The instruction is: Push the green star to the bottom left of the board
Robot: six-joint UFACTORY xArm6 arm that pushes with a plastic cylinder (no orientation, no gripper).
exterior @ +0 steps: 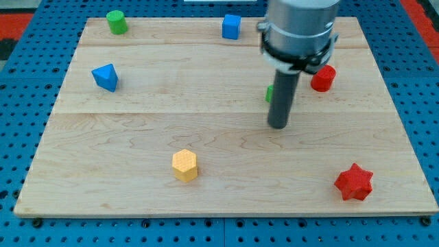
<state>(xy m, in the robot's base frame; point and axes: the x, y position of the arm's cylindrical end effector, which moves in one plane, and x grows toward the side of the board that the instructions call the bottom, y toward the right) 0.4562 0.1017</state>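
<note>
Behind the rod, right of the table's (137, 206) middle, the green star (269, 93) peeks out, seemingly light and hard, likely to slide if my tip (278, 126), holding nothing, nudges its upper-right side.

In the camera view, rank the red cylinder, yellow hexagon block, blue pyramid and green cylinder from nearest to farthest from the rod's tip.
Measured from my tip:
1. Red cylinder, just up and to the view's right.
2. Yellow hexagon block, down and to the view's left.
3. Blue pyramid, far toward the view's left.
4. Green cylinder, at the view's top left corner of the board.
</note>
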